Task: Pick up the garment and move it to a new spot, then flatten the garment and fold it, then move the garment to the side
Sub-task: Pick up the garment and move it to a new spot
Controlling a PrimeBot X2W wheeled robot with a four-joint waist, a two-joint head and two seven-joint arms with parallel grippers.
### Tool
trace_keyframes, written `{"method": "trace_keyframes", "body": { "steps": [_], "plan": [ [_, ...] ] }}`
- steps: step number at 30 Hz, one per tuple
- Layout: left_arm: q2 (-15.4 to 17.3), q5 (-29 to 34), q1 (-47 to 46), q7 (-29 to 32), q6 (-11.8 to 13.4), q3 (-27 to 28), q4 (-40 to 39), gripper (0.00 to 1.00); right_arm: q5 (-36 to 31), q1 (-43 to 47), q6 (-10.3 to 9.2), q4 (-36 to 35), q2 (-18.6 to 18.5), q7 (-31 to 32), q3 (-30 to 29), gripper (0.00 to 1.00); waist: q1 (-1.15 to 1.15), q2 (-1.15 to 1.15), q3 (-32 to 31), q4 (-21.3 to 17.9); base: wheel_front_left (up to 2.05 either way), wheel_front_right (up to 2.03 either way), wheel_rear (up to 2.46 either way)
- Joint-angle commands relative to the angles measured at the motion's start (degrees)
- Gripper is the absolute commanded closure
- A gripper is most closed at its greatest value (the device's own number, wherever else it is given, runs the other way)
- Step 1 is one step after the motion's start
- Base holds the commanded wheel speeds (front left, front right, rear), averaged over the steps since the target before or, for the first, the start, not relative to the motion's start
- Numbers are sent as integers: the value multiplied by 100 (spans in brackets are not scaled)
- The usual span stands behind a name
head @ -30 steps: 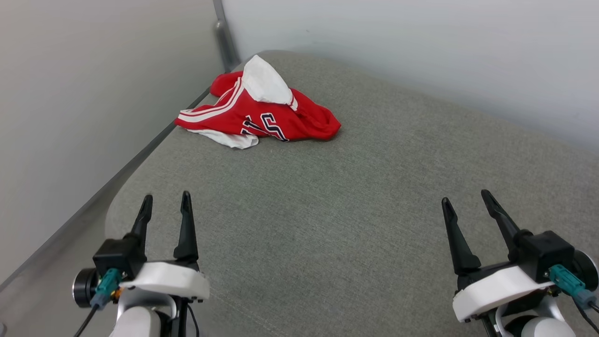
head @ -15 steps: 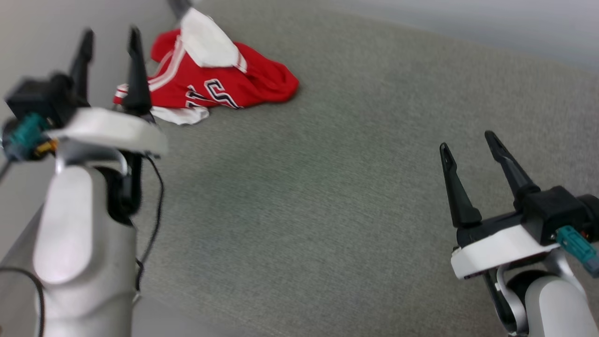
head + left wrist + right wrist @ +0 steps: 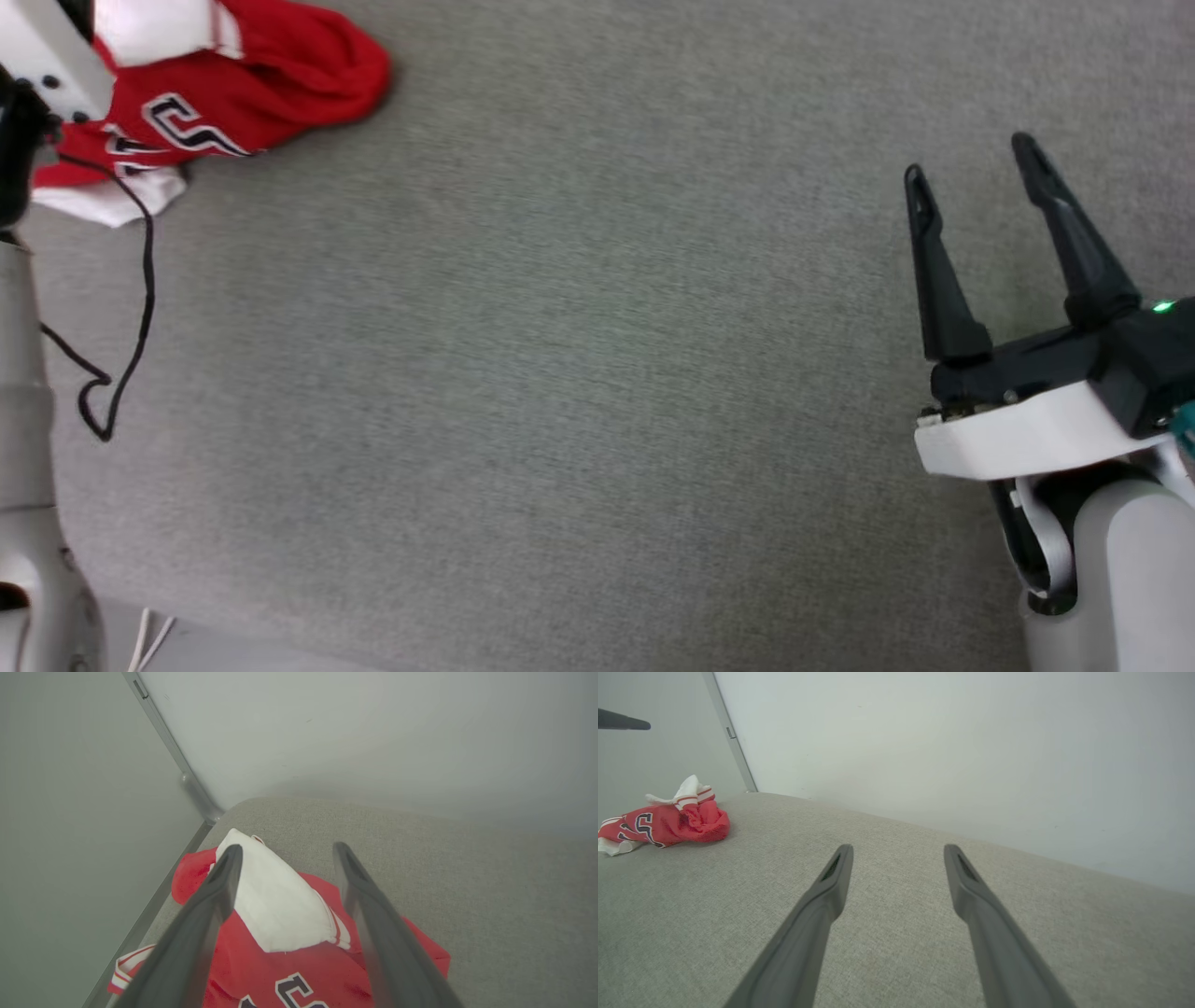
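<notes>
The garment [image 3: 252, 84] lies crumpled at the far left of the grey fabric-covered table [image 3: 579, 373], a red jersey with dark white-outlined characters and a white sleeve on top. In the left wrist view my left gripper [image 3: 287, 847] hovers open just above the garment [image 3: 299, 966], its fingers on either side of the white sleeve [image 3: 280, 910], nothing held. Its pale forearm [image 3: 23, 392] runs up the head view's left edge. My right gripper [image 3: 969, 157] stands open and empty over bare table at the right, far from the garment [image 3: 668, 823].
The garment lies near the table's far left corner, close to two pale walls and a metal corner post [image 3: 189, 781]. A black cable [image 3: 140, 280] hangs from the left arm. A dark finger of the left gripper [image 3: 621, 721] shows in the right wrist view.
The head camera has swung, shifting the whole picture. My left arm has reached forward to the garment, its fingers now past the head view's top left. Both grippers stay open.
</notes>
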Motion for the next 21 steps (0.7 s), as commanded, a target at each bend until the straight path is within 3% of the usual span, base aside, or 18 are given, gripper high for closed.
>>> {"method": "trace_keyframes", "body": {
  "steps": [1,8,11,16,17,18,21],
  "plan": [
    [146,-124,-159,399,-24,-17,276,0,-14,-156,-1,-95,-7,-55,0,0,-1,0,433,-397,0,0,0],
    [573,-457,-277,1665,31,32,1236,0,-51,-357,-2,-286,1,-109,68,0,-1,0,827,-639,0,0,0],
    [591,-556,-140,2065,180,101,1651,0,-44,-407,-2,-277,3,-136,80,0,-1,0,905,-718,0,0,0],
    [558,-733,159,2558,106,68,1984,0,9,-376,-2,-227,10,-191,26,0,-1,0,901,-809,0,0,0],
    [557,-746,215,2562,99,54,1985,55,23,-360,-2,-215,13,-194,11,0,-1,0,883,-823,0,0,0],
    [587,-729,228,2421,102,60,1925,99,30,-346,-2,-211,14,-201,-8,0,-1,0,867,-830,0,0,0],
    [640,-645,225,2169,136,27,1797,100,43,-288,-2,-184,19,-234,-67,0,-1,0,750,-829,0,0,0]
  ]
}}
